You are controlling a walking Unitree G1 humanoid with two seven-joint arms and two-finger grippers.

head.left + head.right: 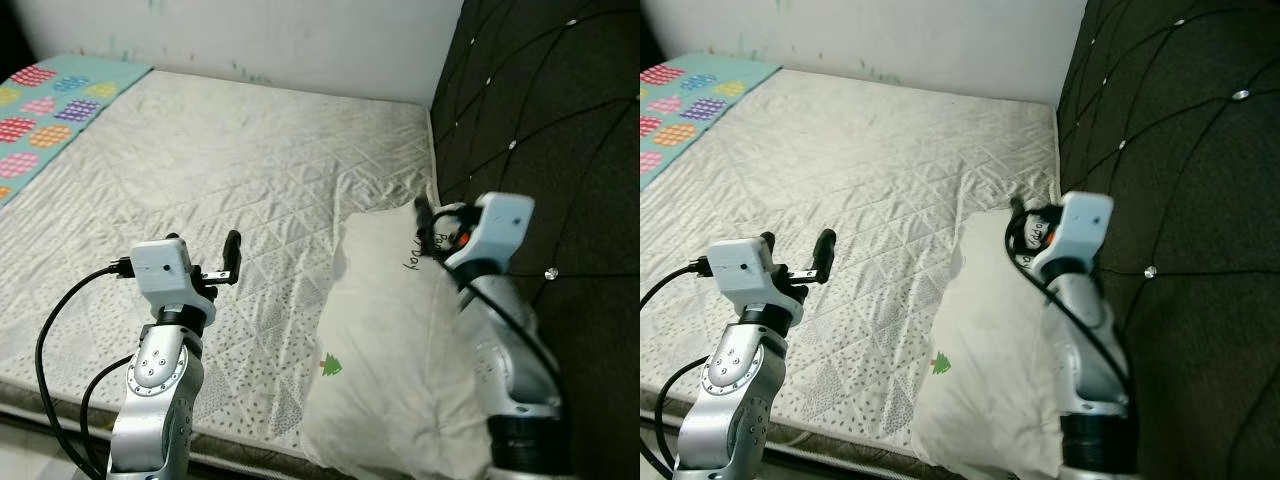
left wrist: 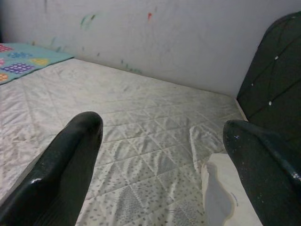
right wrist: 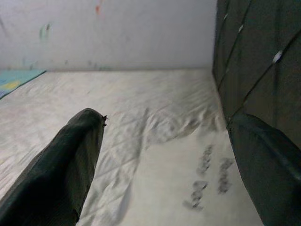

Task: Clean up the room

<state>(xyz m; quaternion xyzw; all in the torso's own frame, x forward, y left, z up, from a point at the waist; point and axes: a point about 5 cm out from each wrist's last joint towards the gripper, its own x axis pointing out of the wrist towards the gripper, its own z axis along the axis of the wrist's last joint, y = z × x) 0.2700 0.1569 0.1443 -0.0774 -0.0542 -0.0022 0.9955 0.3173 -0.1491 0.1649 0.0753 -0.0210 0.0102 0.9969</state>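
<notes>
We are looking down at a bed (image 1: 230, 170) covered in a white quilted mattress cover, with a white pillow (image 1: 390, 360) lying at the lower right of the head views, against the dark tufted headboard (image 1: 560, 140).

Our right end effector (image 1: 424, 215) is hovering just over the pillow's upper end, near the small dark lettering (image 3: 207, 181) printed on it. In the right wrist view its two black fingers (image 3: 61, 169) are standing wide apart with nothing between them, and the pillow is spreading out right beneath them, its upper edge meeting the wrinkled quilt beside the headboard.

Our left end effector (image 1: 232, 255) is hanging above the bare quilt at the lower left of the head views, well apart from the pillow. In the left wrist view its fingers (image 2: 66, 165) are also spread wide and gripping nothing, with a corner of the pillow showing between them lower down.

The pillow is looking soft and slightly creased, plain white apart from the lettering and a small green tree motif (image 1: 331, 366) near its left edge. A turquoise blanket (image 1: 45, 110) with colourful blobs is lying at the upper left corner of the bed, by the white wall (image 1: 300, 40).
</notes>
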